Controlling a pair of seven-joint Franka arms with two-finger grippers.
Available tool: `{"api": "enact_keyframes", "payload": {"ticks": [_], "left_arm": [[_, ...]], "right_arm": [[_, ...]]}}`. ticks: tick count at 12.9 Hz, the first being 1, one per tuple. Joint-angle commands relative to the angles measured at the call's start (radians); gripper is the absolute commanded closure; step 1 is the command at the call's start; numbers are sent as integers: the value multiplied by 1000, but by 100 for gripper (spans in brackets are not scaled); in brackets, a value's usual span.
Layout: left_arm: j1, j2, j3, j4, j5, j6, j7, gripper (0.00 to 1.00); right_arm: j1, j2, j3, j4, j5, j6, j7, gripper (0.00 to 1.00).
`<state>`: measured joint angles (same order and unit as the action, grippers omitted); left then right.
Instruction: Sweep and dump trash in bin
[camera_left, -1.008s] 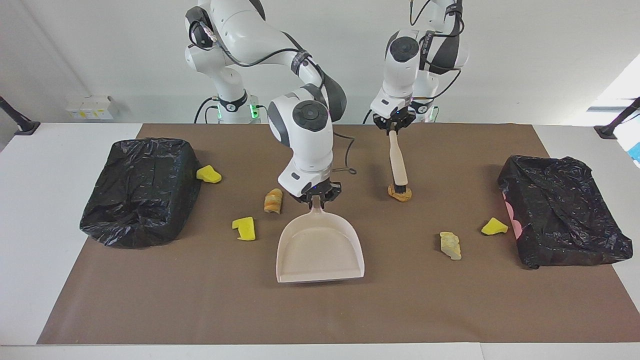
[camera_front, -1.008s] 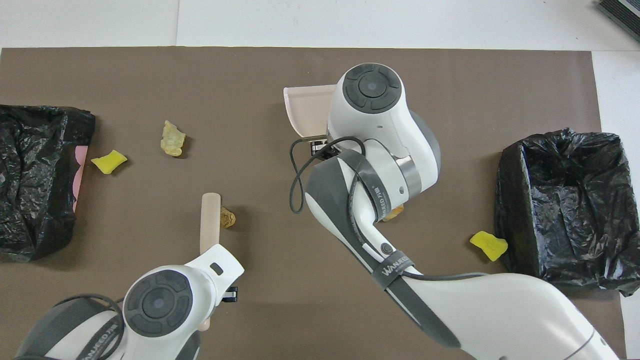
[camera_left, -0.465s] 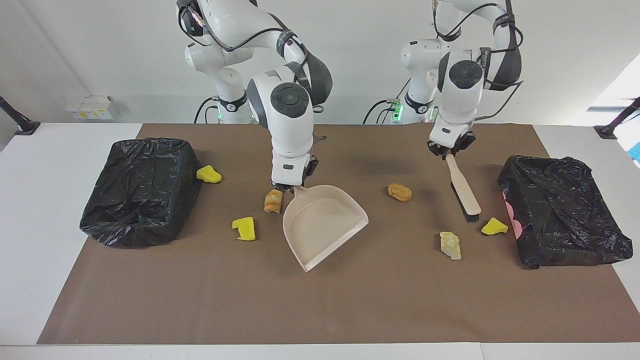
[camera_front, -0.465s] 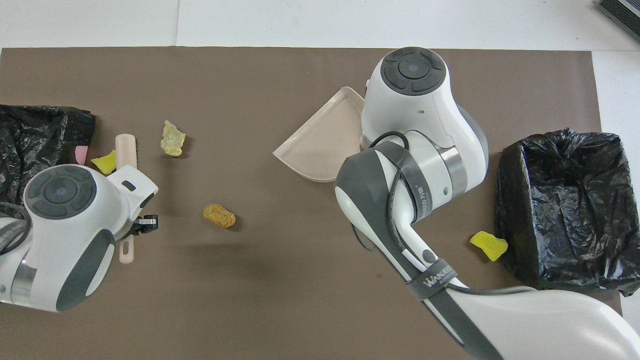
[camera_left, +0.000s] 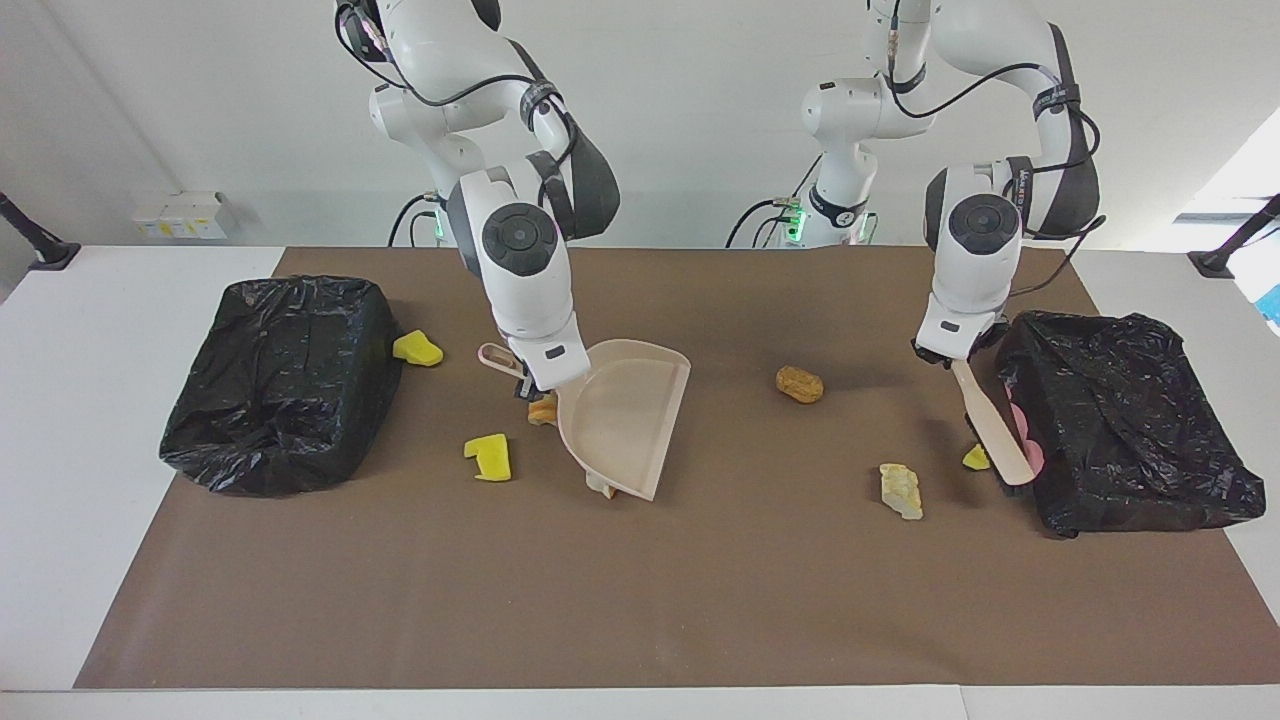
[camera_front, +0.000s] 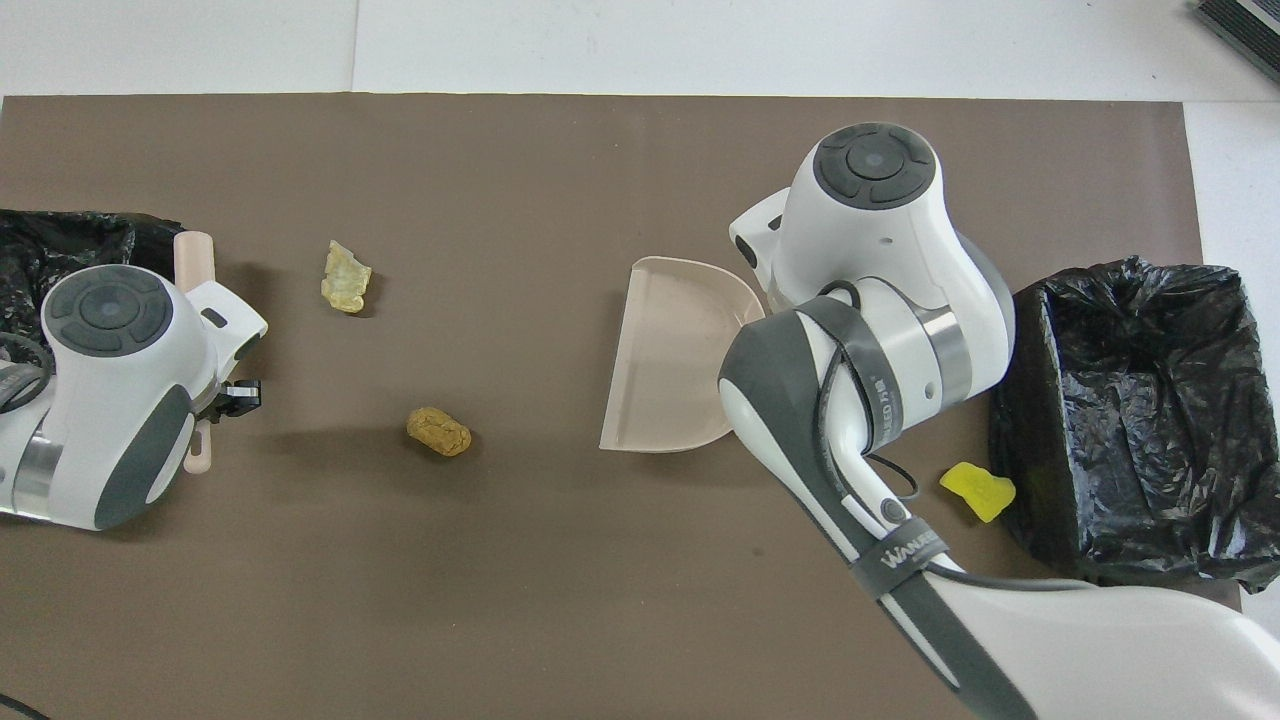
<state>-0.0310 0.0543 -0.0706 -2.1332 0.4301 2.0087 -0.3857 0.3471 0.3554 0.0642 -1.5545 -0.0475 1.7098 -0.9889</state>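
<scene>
My right gripper (camera_left: 527, 385) is shut on the handle of the beige dustpan (camera_left: 622, 415), which is held roughly level above the table; it also shows in the overhead view (camera_front: 668, 360). A striped piece (camera_left: 543, 408) and another scrap (camera_left: 600, 487) peek out at its edges. A yellow foam chunk (camera_left: 490, 457) lies beside it. My left gripper (camera_left: 950, 355) is shut on the beige brush (camera_left: 990, 428), whose head is at a yellow chunk (camera_left: 974, 458) by the bin. A brown nugget (camera_left: 799, 384) and a pale lump (camera_left: 900, 490) lie between the arms.
A black-bagged bin (camera_left: 1125, 430) stands at the left arm's end, another (camera_left: 280, 380) at the right arm's end with a yellow chunk (camera_left: 417, 348) beside it. A brown mat (camera_left: 640, 600) covers the table.
My left gripper carried the brush from the brown nugget to the yellow chunk by the bin at its end. My right gripper swung the dustpan toward the right arm's end and kept it roughly level.
</scene>
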Motion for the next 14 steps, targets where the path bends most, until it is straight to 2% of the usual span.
{"api": "enact_keyframes", "payload": {"ticks": [1, 3, 4, 9, 14], "left_arm": [[-6, 7, 20, 12, 50, -2, -10, 100], [-4, 6, 20, -34, 99, 25, -21, 100], [-1, 4, 20, -39, 99, 25, -21, 100], [-18, -7, 11, -70, 64, 73, -36, 100], [-121, -7, 3, -71, -33, 94, -10, 100]], "right_arm": [[68, -122, 6, -186, -113, 130, -60, 100], [98, -179, 8, -312, -164, 249, 24, 100], [96, -188, 8, -331, -164, 260, 35, 100], [141, -187, 8, -340, -164, 248, 107, 100], [154, -144, 8, -340, -176, 266, 125, 100]]}}
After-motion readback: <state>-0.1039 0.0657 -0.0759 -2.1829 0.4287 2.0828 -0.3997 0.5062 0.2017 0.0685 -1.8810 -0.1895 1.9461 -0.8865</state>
